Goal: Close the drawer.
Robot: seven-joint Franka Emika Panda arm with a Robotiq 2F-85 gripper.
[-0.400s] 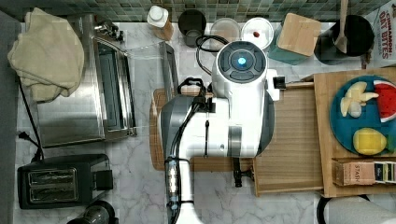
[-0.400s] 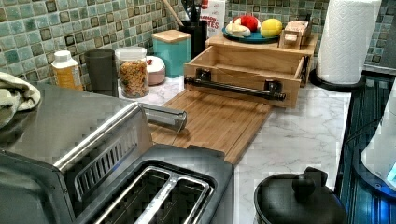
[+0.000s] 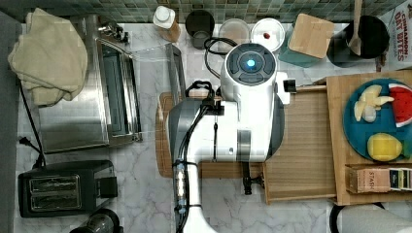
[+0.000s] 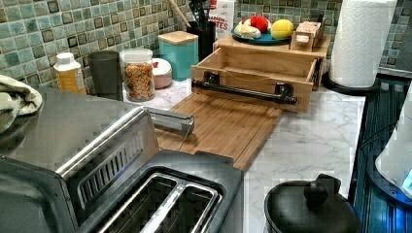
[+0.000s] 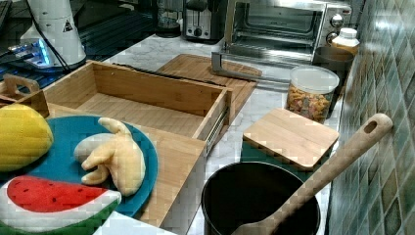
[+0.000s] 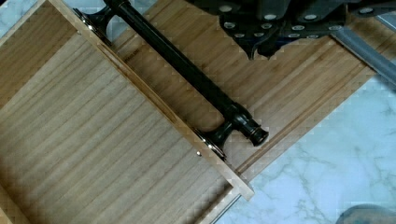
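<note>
Drawer (image 4: pixel 252 68) pulled fully out from under stand (image 4: pixel 233 42), front rim over cutting board (image 4: pixel 223 126). No visible change from a moment ago, so closing not yet begun. Gripper (image 6: pixel 261 46) above the board, near black handle (image 6: pixel 187 74) but apart from it; almost closed. Bare board and marble counter (image 4: pixel 316 141) in front of the handle; oven door edge (image 4: pixel 170 121) close on the left view's left.

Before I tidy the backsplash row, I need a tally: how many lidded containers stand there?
4, in the left view: a white-capped bottle at the left view's left, a cereal jar, a white lidded bowl behind it, and a teal canister with a wooden lid. Others may be hidden.
</note>
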